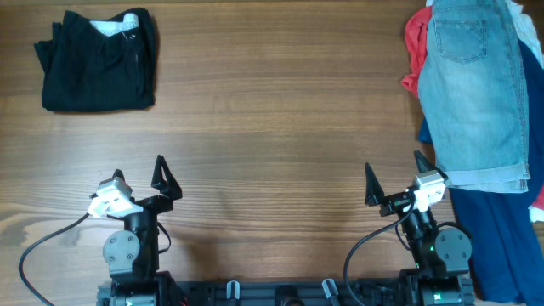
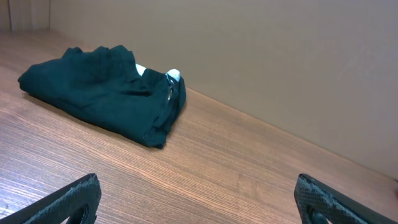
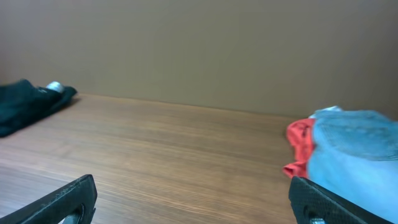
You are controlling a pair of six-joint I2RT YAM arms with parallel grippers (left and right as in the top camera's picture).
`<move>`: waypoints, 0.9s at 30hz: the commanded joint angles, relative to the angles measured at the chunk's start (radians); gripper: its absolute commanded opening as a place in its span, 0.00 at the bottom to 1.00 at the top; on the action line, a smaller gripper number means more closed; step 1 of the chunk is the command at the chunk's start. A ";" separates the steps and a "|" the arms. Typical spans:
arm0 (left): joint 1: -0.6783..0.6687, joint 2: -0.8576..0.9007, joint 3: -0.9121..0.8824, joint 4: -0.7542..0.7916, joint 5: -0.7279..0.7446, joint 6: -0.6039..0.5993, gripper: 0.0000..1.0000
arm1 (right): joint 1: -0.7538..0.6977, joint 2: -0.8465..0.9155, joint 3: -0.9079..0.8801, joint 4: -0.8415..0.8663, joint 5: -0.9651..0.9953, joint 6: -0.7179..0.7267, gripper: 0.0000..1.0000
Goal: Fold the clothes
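**A:** Begin from the near side, please. How do the two pincers stand?

**B:** Both are raised above the near edge of the table [image 1: 272, 127]. The left gripper [image 1: 140, 175] has its jaws spread wide and holds nothing. The right gripper [image 1: 395, 172] is the same, wide and empty.

**A:** And the thing to fold, where does it lie from them?

**B:** The denim shorts [image 1: 472, 93] lie at the right edge of the table, ahead of the right gripper and to its right. The pale hems are the near end, close to that gripper but not touching it. The long axis runs from near to far, with a back pocket toward the far end.

**A:** Which arm is nearer, then?

**B:** The right one, clearly. The left is well apart, across the table. I judge that the right must reach forward and outward, to the hems first.

**A:** Now count, please.

**B:** Two grippers. One pair of shorts, on top of a pile. Under it, nearest, is one navy garment [image 1: 493, 242]. Farther, at its left side, is one red garment [image 1: 412, 51]. At the far right is some white cloth [image 1: 527, 34]; one piece or more, I cannot tell. Last, one black garment [image 1: 98, 59], already folded, lies at the far left, well apart from all.
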 commanded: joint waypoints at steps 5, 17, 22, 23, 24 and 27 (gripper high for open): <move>-0.005 -0.007 -0.002 -0.001 -0.010 0.016 1.00 | 0.004 -0.007 -0.001 -0.001 0.045 -0.065 1.00; -0.005 -0.007 0.003 0.031 0.033 0.009 1.00 | 0.004 -0.003 0.000 0.165 0.002 -0.075 1.00; -0.005 0.017 0.072 0.030 0.072 0.009 1.00 | 0.004 0.057 0.062 0.196 0.003 -0.079 1.00; -0.005 0.035 0.100 0.030 0.090 0.010 1.00 | 0.004 0.089 0.085 0.203 0.003 -0.079 1.00; -0.005 0.059 0.129 0.030 0.106 0.010 1.00 | 0.004 0.129 0.111 0.214 0.003 -0.079 1.00; -0.005 0.166 0.223 0.029 0.145 0.013 1.00 | 0.004 0.280 0.208 0.250 0.002 -0.079 1.00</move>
